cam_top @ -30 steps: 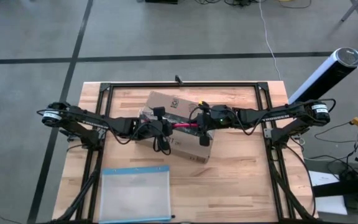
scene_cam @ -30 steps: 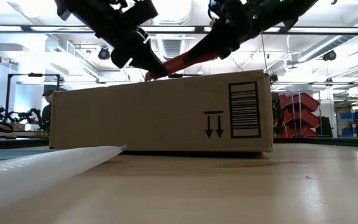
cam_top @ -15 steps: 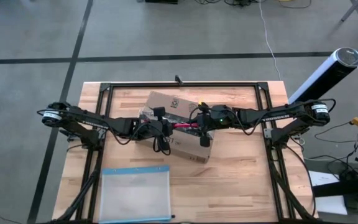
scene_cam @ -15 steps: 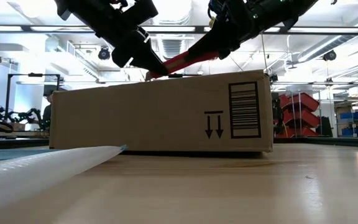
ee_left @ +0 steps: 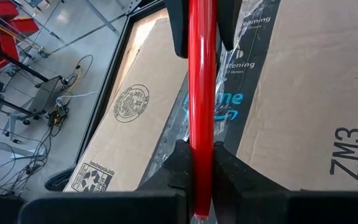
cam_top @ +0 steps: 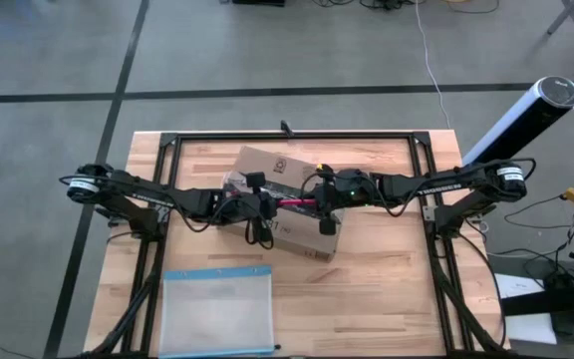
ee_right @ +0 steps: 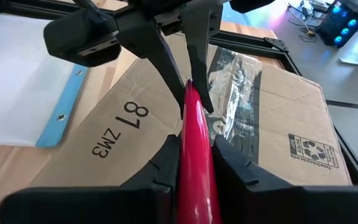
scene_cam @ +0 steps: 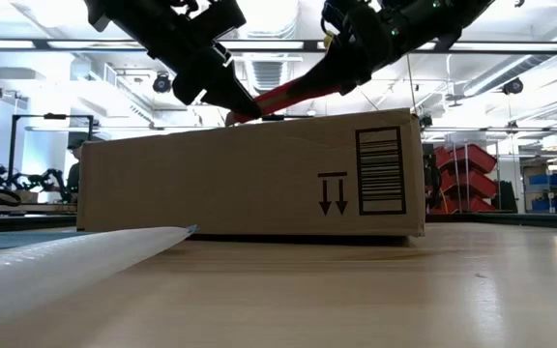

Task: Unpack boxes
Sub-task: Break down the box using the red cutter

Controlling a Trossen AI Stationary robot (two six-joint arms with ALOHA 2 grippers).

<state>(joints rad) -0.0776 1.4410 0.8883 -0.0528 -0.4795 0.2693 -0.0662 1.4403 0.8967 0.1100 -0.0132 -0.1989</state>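
Nothing has shifted since a second ago. My left gripper (cam_top: 263, 206) and right gripper (cam_top: 319, 204) both pinch the red tool (cam_top: 294, 202) over the cardboard box (cam_top: 292, 240) at mid-table, my arms reaching inward toward each other.

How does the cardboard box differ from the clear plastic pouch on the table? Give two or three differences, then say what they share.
The cardboard box is brown and opaque; the plastic pouch is clear with a blue edge. The box is long and low with taped flaps, while the pouch lies flat. Both arms meet above the box, holding a red tool; nothing touches the pouch. Both rest on the wooden table.
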